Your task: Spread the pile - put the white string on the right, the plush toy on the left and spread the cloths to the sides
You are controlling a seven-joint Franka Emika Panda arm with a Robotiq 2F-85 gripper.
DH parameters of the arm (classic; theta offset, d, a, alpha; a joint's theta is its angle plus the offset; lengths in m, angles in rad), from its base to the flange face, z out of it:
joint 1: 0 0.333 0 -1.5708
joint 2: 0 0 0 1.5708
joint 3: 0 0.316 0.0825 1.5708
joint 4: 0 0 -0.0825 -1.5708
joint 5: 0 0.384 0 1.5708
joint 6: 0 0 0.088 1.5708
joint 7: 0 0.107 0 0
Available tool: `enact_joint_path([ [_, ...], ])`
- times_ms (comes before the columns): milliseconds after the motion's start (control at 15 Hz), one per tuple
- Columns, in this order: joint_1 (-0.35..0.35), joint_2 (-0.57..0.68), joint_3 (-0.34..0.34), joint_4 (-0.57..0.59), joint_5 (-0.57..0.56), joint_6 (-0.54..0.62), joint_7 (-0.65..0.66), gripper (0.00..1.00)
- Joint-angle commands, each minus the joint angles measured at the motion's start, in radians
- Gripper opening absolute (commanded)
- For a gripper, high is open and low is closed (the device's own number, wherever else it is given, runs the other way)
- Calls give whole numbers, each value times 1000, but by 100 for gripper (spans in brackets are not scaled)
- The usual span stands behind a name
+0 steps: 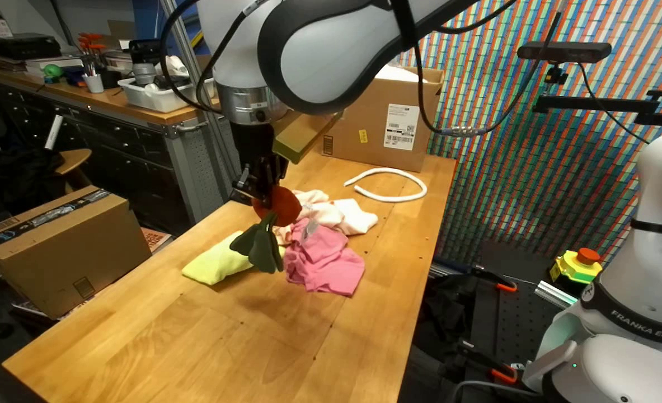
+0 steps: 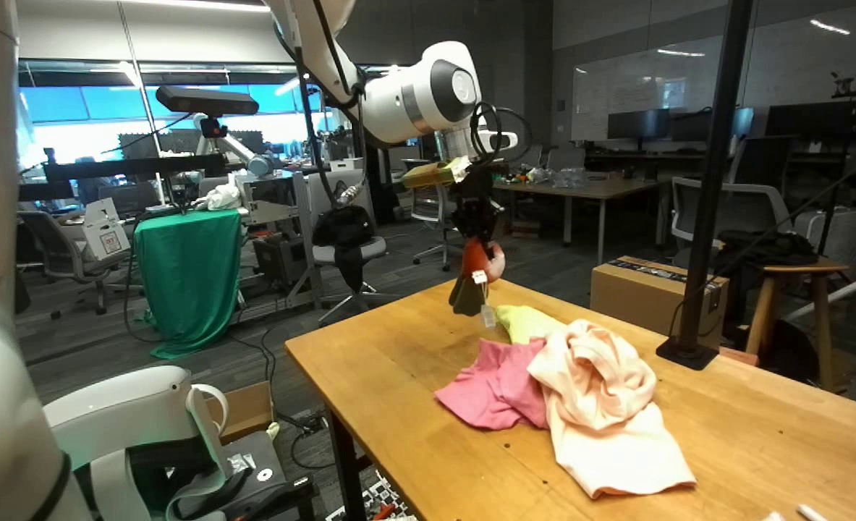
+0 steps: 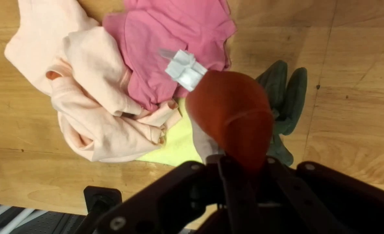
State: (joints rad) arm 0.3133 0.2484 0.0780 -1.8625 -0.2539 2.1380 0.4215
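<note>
The gripper [image 3: 248, 161] is clamped on the plush toy [image 3: 232, 110], which hangs above the table [image 1: 207, 336]; in both exterior views its long axis is near upright, the red-orange body up in the grip and the dark green leaves [image 3: 277, 85] pointing between 6 and 7 o'clock. In the wrist view, where the gripper reaches in from 6 o'clock, the leaves lie at 3 o'clock of the body and a white tag [image 3: 185, 68] sticks out between 10 and 11. Bunched together next in that view are the yellow-green cloth [image 3: 182, 143] at 8 o'clock, the pink cloth [image 3: 179, 32] at 11 and the cream cloth [image 3: 91, 107] at 9, partly over the yellow-green one. Beyond them, at 8, a black post base [image 3: 104, 195] stands at the table's edge. In an exterior view, the white string [image 1: 392, 198] lies past the cream cloth, between 2 and 3 o'clock from the toy: a loop, long axis from 9 to 3, gap toward 9. Farther off, between 1 and 2, a labelled cardboard box [image 1: 374, 123] fills the room behind the string. Toward 6 o'clock there, the table stretches wide between its two long edges.
</note>
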Motion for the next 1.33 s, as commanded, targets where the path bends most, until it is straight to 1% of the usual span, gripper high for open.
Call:
enact_joint_path([
  [0,-22,-43,48,-36,74,-64,-68,9],
  [467,-35,-40,104,-57,233,-143,-213,9],
  [933,-43,-22,145,-112,407,-118,-344,9],
  [1267,-44,31,170,-124,521,-111,-432,9],
])
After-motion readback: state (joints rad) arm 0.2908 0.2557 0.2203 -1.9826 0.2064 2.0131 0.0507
